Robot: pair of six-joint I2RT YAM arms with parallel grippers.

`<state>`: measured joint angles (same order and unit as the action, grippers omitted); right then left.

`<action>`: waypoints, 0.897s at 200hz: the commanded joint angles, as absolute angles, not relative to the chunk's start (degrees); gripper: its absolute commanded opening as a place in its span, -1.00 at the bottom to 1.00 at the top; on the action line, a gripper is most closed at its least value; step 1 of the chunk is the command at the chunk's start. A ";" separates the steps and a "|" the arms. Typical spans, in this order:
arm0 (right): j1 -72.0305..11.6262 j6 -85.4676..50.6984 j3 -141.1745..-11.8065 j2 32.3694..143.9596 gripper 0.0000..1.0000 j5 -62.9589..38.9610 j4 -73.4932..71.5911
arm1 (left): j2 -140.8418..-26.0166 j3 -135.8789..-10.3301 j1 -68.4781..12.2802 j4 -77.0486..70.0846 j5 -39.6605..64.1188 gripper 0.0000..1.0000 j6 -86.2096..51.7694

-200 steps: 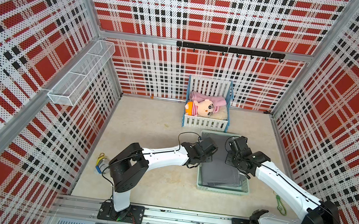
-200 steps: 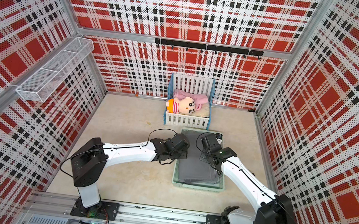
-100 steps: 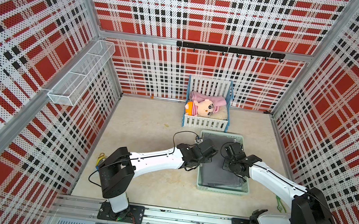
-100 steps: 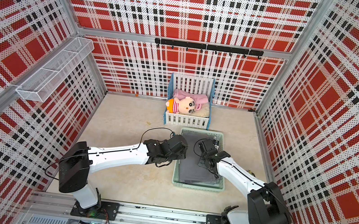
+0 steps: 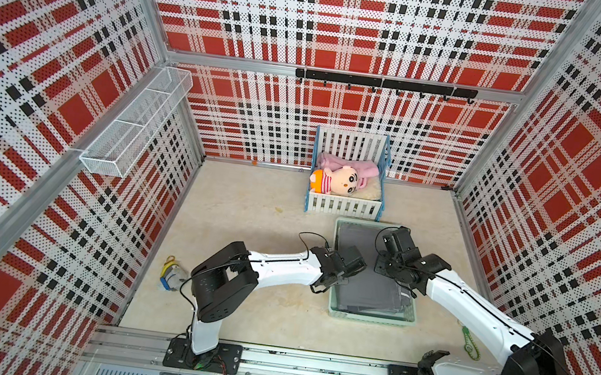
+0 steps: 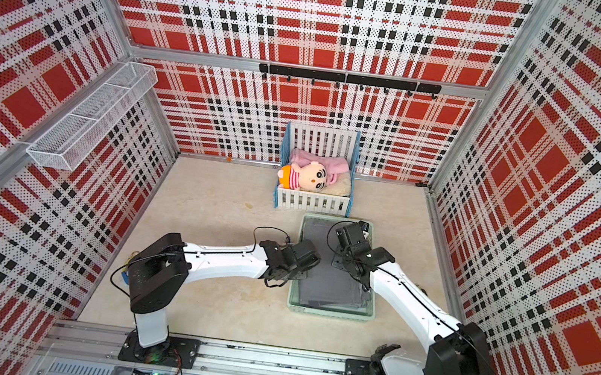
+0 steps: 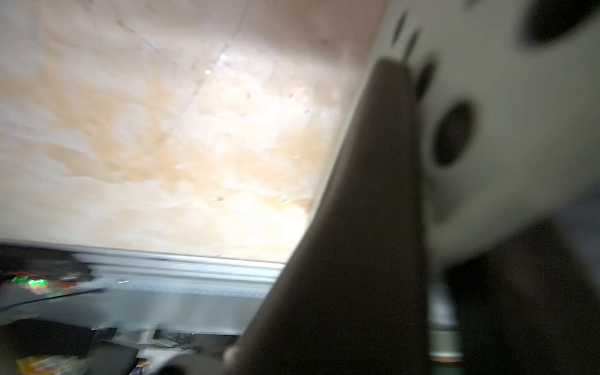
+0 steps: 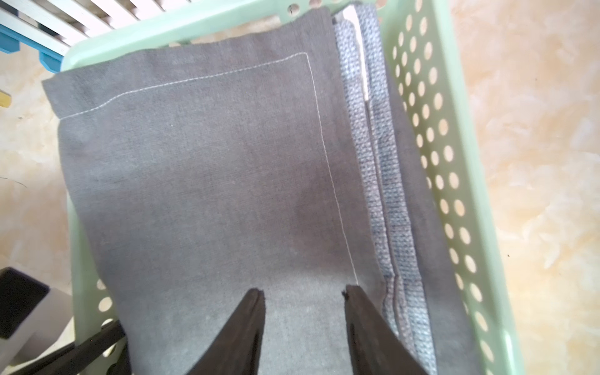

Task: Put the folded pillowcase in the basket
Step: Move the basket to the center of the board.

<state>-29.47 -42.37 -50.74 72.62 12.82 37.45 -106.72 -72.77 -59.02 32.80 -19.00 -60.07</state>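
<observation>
Two grippers sit at the basket (image 8: 461, 113), where the folded pillowcase (image 8: 211, 181) lies flat inside. Likely to release the cloth, the right gripper (image 8: 302, 290) stands parted and empty just above it. The left gripper (image 7: 386, 97) is closing on the basket's wall.

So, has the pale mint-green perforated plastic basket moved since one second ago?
No. The basket still sits with its far rim close before the white slatted toy crib, as earlier.
</observation>
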 commanded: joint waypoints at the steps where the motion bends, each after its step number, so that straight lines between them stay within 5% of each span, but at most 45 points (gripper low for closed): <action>1: -29.18 -41.61 -51.58 71.73 -0.05 13.54 39.29 | -104.80 -74.22 -59.33 38.81 -23.09 -1.00 -61.17; 138: -28.83 -39.52 -55.17 71.90 0.09 14.43 39.63 | -90.84 -59.21 -47.99 44.53 -24.48 -0.99 -45.18; 161: -28.75 -38.50 -56.23 71.90 0.43 15.42 40.20 | -90.40 -59.90 -48.10 46.01 -25.83 -0.15 -46.06; 166: -28.75 -38.20 -56.62 71.90 0.90 16.11 40.37 | -90.01 -60.10 -48.16 46.54 -26.40 0.04 -46.27; 170: -28.75 -37.80 -56.95 71.89 1.00 16.66 40.50 | -89.64 -60.20 -48.28 46.93 -26.88 0.20 -46.44; 179: -28.74 -37.10 -57.84 71.96 1.00 18.32 40.96 | -88.75 -60.95 -48.44 47.92 -28.06 0.91 -46.74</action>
